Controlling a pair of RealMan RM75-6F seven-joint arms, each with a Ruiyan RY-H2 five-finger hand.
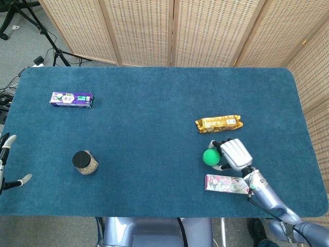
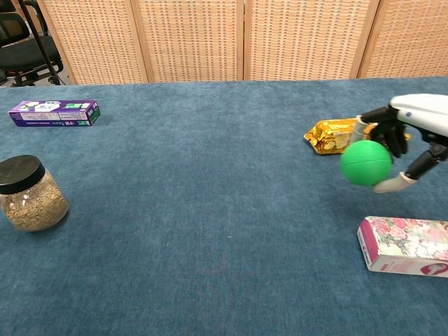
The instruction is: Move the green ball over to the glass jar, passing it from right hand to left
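Two robot hands are showing, though only one is working. The right robot hand (image 2: 409, 133) is holding the smooth green ball (image 2: 365, 162) lifted off the dark blue felt tabletop (image 1: 154, 144), its dark fingers (image 2: 392, 133) curling over the top of the ball and the pale thumb sitting under it. In the head view the ball (image 1: 210, 157) is hanging over the right half of the tabletop, toward the near edge, well apart from the glass jar with a black lid and grainy filling (image 2: 28, 194), which is standing near the left edge.

Lettering is proving hard to read. The gold foil snack packet (image 2: 334, 135) is lying behind the ball, and the robot hand is covering its red logo. The purple rectangular carton (image 2: 54, 113) near the far left corner is carrying small print too fine to make out. The pink floral box (image 2: 406, 246) by the near right edge is running off the chest view's right side.

At the left edge of the head view, the left robot hand (image 1: 5, 163) is peeking in with fingertips apart, holding nothing.
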